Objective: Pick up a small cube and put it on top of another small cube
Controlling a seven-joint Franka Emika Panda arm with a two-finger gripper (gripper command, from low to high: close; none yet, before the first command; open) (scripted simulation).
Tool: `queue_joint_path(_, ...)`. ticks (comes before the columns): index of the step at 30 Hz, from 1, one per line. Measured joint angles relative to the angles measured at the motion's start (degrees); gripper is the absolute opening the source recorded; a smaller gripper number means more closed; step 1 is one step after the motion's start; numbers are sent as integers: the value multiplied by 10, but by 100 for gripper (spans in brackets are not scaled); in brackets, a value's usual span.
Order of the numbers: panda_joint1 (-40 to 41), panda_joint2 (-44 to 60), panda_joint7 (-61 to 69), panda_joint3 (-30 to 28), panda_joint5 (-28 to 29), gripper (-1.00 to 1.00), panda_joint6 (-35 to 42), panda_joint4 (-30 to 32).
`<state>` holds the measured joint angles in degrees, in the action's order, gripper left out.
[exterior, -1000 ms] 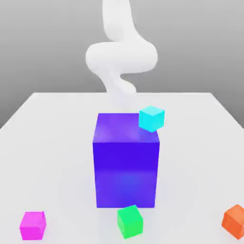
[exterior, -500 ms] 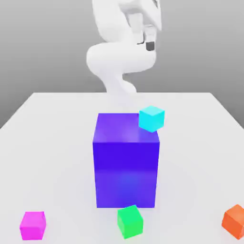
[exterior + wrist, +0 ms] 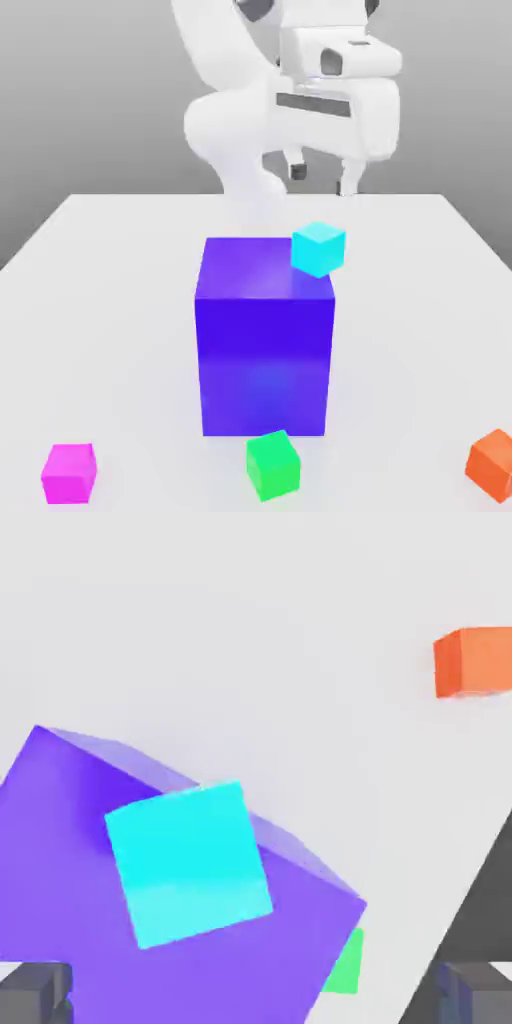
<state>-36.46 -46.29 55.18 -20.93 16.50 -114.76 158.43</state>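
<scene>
Standing mid-table [image 3: 90,260] is one big purple block [image 3: 263,345], the largest thing here. Above and behind it hangs the white arm's gripper [image 3: 322,178], jaws spread wide and holding nothing. Four small cubes: cyan [image 3: 319,248] by the block's upper corner, green [image 3: 273,465], magenta [image 3: 69,473], orange [image 3: 492,464] on the table in front.

Small cube [image 3: 319,248] atop big block [image 3: 264,350]
</scene>
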Motion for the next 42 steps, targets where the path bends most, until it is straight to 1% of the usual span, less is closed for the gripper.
queue_joint_path(2, -8, 11, 26, -11, 9, 0, -18, 19)
queue_joint_path(5, -8, 43, 33, -29, 24, 0, -83, 55)
queue_joint_path(6, -6, 54, 33, -34, 29, -100, -105, 67)
queue_joint_path(13, -7, 56, 32, -37, 32, -100, -108, 69)
queue_joint_path(18, -13, 9, 30, -12, 8, -100, -10, 16)
queue_joint_path(19, -13, 19, 13, -8, 3, -100, -14, 10)
queue_joint_path(31, -8, 230, -270, 35, -67, -100, -186, -24)
queue_joint_path(42, -18, 430, -528, 67, -146, -100, -352, -54)
